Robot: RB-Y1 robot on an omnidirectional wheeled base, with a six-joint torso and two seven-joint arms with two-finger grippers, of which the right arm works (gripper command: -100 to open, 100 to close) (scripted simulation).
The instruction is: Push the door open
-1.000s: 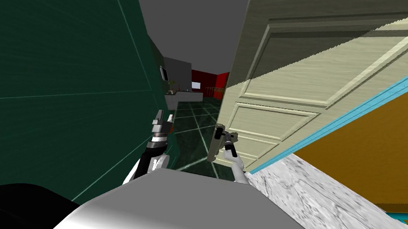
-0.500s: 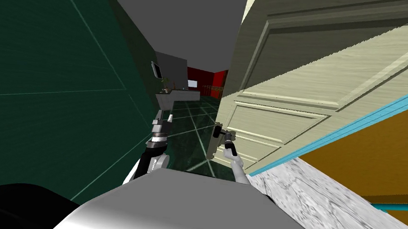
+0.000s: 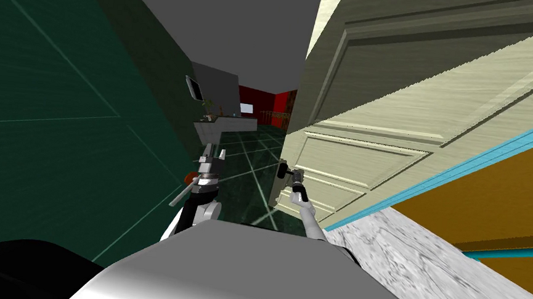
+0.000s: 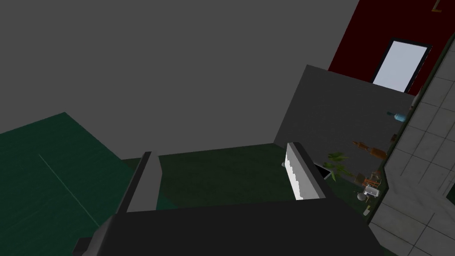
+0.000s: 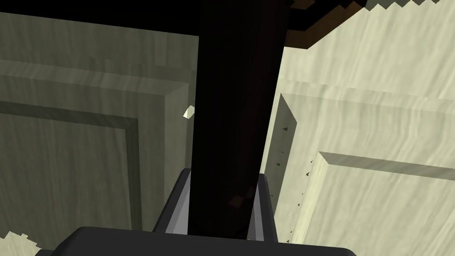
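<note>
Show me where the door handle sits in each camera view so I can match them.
Head view: the dark door handle is at the pale door's free edge, with the right gripper on it.
Right wrist view: the door handle is the dark bar between the fingers, which press its sides.
Left wrist view: the open left gripper faces the green wall instead.
Shared landmark: the door's recessed panels, in head and right wrist views.

No readable text on the door [image 3: 388, 101], no labels, numbers, signs anywhere
</note>
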